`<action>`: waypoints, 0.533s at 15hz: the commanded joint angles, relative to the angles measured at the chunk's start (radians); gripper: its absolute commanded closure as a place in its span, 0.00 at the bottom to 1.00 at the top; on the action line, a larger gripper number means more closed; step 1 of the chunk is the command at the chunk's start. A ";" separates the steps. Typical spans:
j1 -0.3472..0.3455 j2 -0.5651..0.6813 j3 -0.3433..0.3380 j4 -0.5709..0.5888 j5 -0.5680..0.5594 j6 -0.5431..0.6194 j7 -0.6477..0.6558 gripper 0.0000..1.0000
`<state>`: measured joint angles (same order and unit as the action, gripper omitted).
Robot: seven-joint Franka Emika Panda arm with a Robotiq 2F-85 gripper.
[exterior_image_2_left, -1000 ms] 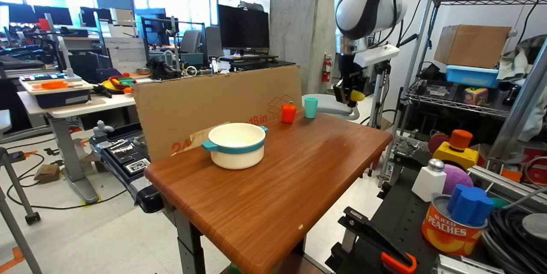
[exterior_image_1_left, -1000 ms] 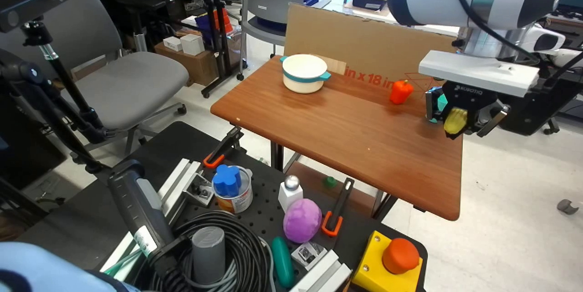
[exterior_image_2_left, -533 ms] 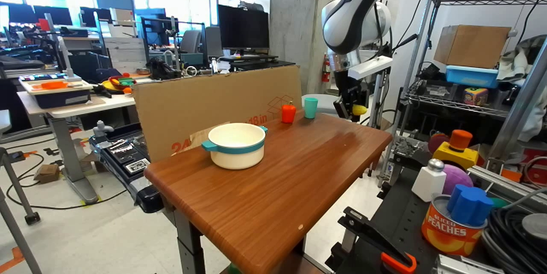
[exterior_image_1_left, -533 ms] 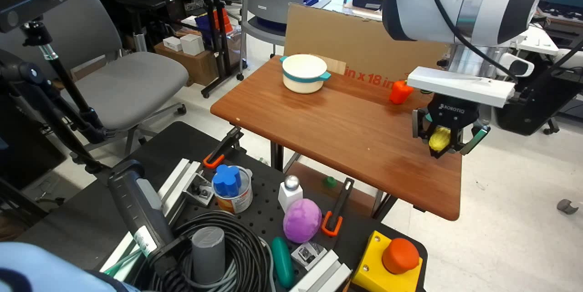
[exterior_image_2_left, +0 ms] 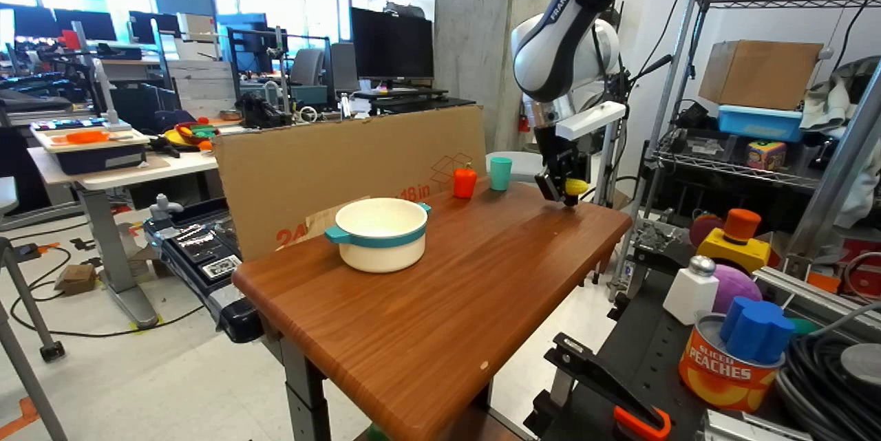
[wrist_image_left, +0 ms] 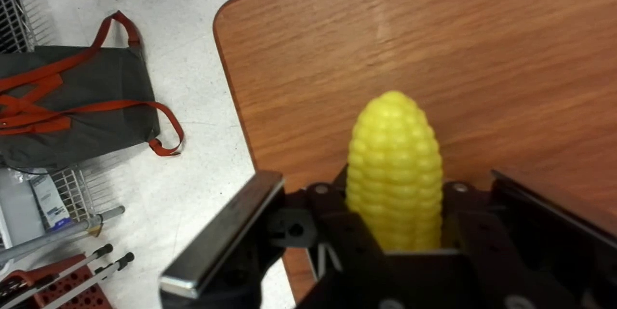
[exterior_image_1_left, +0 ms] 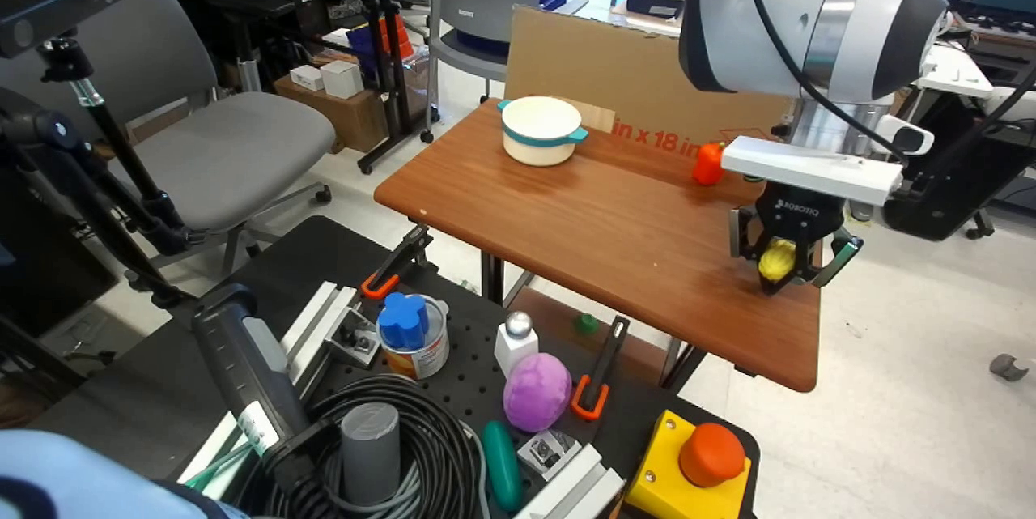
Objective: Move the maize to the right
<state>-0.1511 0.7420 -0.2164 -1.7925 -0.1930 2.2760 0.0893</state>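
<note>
1. Holding the maize (wrist_image_left: 395, 150), my claw (wrist_image_left: 396, 188) is closed on its flanks above the counter (wrist_image_left: 506, 34), near one end.
2. Its long axis runs across my closing line, roughly level, tip jutting free.
3. Straight down seems next; the gap beneath is small.

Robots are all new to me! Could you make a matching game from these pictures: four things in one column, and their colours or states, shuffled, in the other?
Things:
1. toy corn cob
2. bell pepper
3. cup
4. two-handled pot

Colours or states:
A. cream with teal trim
B. plain teal outside
C. held between the jaws
D. red-orange

Right pairs: 1-C, 2-D, 3-B, 4-A
</note>
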 commanded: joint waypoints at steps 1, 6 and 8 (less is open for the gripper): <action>-0.004 0.046 -0.002 0.060 -0.002 -0.015 -0.008 0.96; 0.004 0.034 -0.011 0.037 -0.025 0.009 -0.013 0.45; 0.011 0.017 -0.018 0.008 -0.055 0.019 -0.018 0.30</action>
<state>-0.1511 0.7596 -0.2248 -1.7635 -0.2178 2.2726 0.0855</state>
